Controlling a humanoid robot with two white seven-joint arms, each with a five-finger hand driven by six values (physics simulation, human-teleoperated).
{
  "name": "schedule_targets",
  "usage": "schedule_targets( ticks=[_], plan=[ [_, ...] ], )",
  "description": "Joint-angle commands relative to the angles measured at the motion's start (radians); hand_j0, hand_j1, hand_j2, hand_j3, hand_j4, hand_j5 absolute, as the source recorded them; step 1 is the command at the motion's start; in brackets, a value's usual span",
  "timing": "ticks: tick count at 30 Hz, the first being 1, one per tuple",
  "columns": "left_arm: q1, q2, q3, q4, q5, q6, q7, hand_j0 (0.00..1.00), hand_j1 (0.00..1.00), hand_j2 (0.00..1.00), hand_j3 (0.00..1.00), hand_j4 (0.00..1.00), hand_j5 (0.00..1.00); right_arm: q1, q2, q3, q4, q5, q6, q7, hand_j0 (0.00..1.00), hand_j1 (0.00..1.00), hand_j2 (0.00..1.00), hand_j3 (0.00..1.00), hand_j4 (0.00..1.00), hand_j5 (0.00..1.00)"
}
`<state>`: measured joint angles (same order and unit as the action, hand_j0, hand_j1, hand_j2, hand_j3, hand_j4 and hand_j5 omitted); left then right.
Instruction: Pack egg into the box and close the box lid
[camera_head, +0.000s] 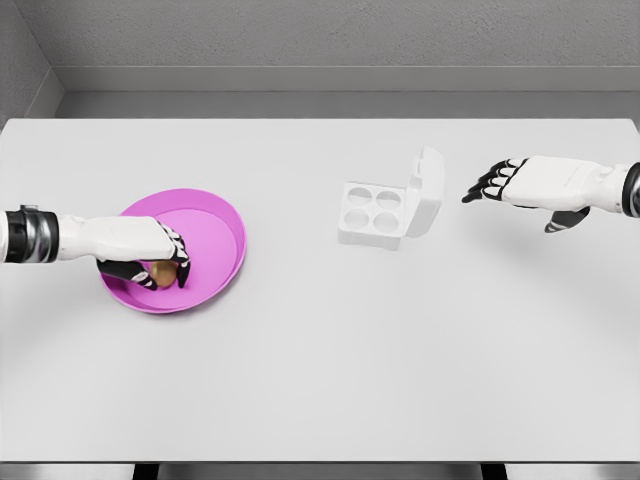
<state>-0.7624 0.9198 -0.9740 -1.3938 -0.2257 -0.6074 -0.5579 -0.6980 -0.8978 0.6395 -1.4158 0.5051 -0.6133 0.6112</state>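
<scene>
The left hand is reaching into the pink bowl from the table's left side, its dark fingers curling down around the brown egg, thumb on the near side and the others arching over the top; the grip looks closed on the egg, though whether the egg is lifting clear of the bowl's floor cannot be told from this angle. The egg is sitting low in the bowl's near-left part, mostly hidden under the hand, so its long axis cannot be read. From these fingers the white box is lying well off to the right and slightly farther back on the table, its four round cups facing up and empty, and its lid standing open on the far-right side, tilting away. That puts the hinge side opposite the approach, so the carrying hand is probably free to come in over the box's open left edge. The right hand is hovering just to the right of the lid with its fingers loosely spread and holding nothing; it is the nearer one for pushing the lid shut. Between bowl and box the tabletop is offering open room, and the bowl's raised rim is the one edge to clear.
</scene>
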Motion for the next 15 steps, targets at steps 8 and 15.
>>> schedule_targets(
  ticks=[8, 15],
  plan=[
    [-0.040, -0.009, 0.009, -0.024, 0.003, -0.003, 0.006, 0.35, 0.35, 0.35, 0.35, 0.35, 0.35, 0.000, -0.001, -0.001, 0.000, -0.005, 0.002, 0.000, 1.00, 1.00, 1.00, 1.00, 1.00, 1.00],
    [-0.077, -0.102, 0.017, -0.025, 0.002, -0.003, 0.006, 0.35, 0.35, 0.35, 0.35, 0.35, 0.35, -0.005, -0.001, -0.001, 0.000, -0.005, 0.002, 0.000, 1.00, 1.00, 1.00, 1.00, 1.00, 1.00]
  ],
)
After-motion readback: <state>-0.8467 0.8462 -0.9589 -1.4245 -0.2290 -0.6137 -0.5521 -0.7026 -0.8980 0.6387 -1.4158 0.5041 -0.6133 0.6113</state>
